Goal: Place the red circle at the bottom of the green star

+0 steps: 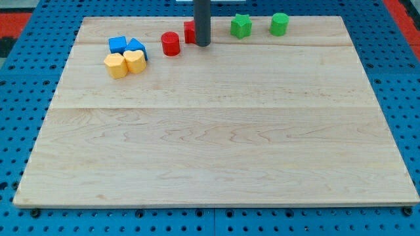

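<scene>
The red circle sits near the view's top, left of centre, on the wooden board. The green star lies at the top edge, to the right of it. My tip is between them, just right of the red circle and left of the star, not touching the circle. A second red block is partly hidden behind the rod; its shape is unclear.
A green round block lies right of the star. Two blue blocks and two yellow blocks cluster at the upper left. A blue pegboard surrounds the board.
</scene>
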{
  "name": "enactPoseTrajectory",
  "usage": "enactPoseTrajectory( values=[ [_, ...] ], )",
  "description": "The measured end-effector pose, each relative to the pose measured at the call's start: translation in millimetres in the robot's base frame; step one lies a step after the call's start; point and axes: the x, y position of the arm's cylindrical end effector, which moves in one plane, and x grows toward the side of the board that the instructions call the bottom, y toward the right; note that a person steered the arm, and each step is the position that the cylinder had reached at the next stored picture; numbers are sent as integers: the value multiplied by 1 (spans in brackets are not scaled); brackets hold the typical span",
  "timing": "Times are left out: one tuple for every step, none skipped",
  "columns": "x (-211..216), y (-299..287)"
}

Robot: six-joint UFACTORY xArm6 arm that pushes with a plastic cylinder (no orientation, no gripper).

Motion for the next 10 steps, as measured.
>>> enactPoseTrajectory(
  values=[
    [-16, -3],
    [-7, -13],
    [-22, -57],
    [-18, -103],
    [22, -105],
    [35, -13],
    [35, 24],
    [9, -45],
    [2, 4],
    [-9, 27]
  ],
)
